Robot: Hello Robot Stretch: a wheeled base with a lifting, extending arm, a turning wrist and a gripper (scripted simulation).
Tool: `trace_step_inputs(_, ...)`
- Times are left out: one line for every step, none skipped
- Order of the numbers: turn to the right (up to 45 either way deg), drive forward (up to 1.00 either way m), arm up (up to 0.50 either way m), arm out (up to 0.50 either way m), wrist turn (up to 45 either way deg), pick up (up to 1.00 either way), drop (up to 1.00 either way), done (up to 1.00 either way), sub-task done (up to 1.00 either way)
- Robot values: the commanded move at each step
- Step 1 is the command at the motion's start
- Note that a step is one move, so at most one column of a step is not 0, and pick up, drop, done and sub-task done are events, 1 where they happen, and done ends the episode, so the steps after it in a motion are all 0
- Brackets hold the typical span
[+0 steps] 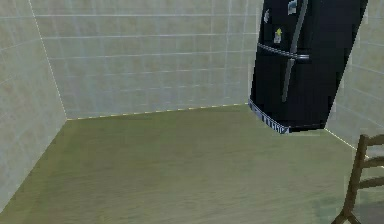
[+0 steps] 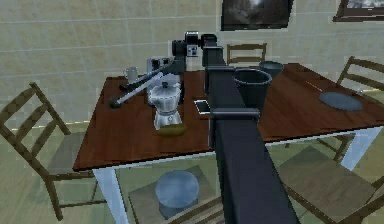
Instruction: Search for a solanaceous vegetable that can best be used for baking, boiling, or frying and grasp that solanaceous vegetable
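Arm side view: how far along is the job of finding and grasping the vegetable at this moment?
Done so far: the robot is beside the wooden table, and its arm reaches across the top. In hand: the gripper is among small things near the metal coffee pot; I cannot tell whether it holds anything. Left: a sure grasp, with the vegetable hanging clear of the tabletop.

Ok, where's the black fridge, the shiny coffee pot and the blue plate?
black fridge [image 1: 310, 60], forward view, its door.
shiny coffee pot [image 2: 165, 98], arm side view, its body.
blue plate [image 2: 342, 100], arm side view, its middle.
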Motion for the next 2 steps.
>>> trace_step_inputs(0.0, 0.00, 0.00, 0.00, 45.0, 0.00, 0.00, 0.00, 0.00)
trace_step_inputs(0.0, 0.00, 0.00, 0.00, 15.0, 0.00, 0.00, 0.00, 0.00)
